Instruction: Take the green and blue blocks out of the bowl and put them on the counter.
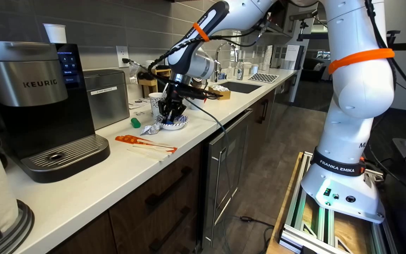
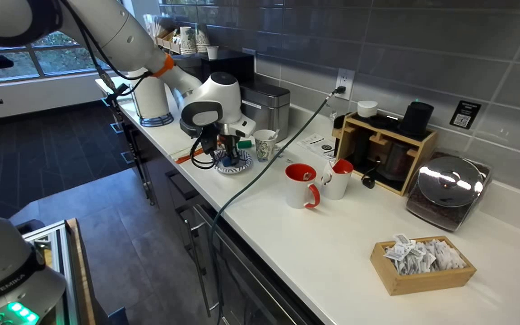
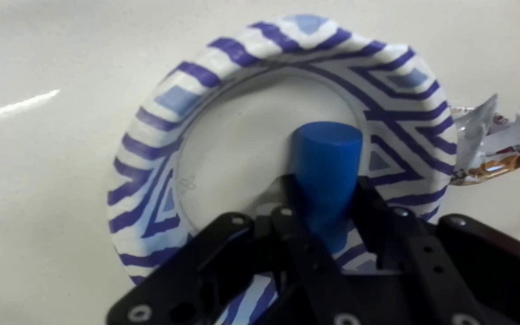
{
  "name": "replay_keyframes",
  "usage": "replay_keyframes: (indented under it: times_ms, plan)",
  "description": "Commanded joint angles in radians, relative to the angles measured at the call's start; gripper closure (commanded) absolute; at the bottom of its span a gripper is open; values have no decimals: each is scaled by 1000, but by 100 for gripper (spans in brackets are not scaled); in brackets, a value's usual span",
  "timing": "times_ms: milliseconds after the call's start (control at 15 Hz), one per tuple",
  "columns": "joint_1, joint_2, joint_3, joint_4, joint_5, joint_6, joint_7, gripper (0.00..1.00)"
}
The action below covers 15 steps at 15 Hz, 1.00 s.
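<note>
The bowl [image 1: 180,125], whitish with blue patterning, stands on the pale counter [image 1: 83,187] in both exterior views [image 2: 244,166]. It fills much of the wrist view [image 3: 151,149]. The blue block [image 3: 327,162] is a cylinder inside the bowl, lying or tilted; it also shows in an exterior view [image 2: 227,161]. My gripper [image 3: 326,185] points down into the bowl, with its fingers against both sides of the blue block. The block's near end is partly hidden between the fingers. The green block [image 1: 135,122] lies on the counter outside the bowl, and also shows in an exterior view [image 2: 244,144].
A crumpled wrapper [image 3: 490,144] lies beside the bowl. A flat orange-red packet [image 1: 132,139] and thin sticks [image 1: 150,151] lie nearer the coffee machine [image 1: 44,106]. A paper cup [image 2: 264,145] stands close behind the bowl. Two red-and-white mugs [image 2: 299,187] stand farther along. A cable [image 2: 260,180] crosses the counter.
</note>
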<state>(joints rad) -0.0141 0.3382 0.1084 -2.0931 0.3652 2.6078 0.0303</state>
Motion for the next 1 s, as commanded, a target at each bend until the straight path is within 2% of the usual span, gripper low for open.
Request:
replay_keyframes:
  times_ms: [0,333,533,667,733,933]
  plan:
    - [6,4,-7,-2,9,1,43,92]
    - [36,-130,-19,-94,-34,27,90,92]
    - [77,-196,-44,-103,-139,-3,178,92]
    - [95,-195,-43,-67,-191,-10,231,92]
    - [108,-165,-48,-21,-226,-25,297,92]
    - [130,-71,-42,103,-244,-79,378,92]
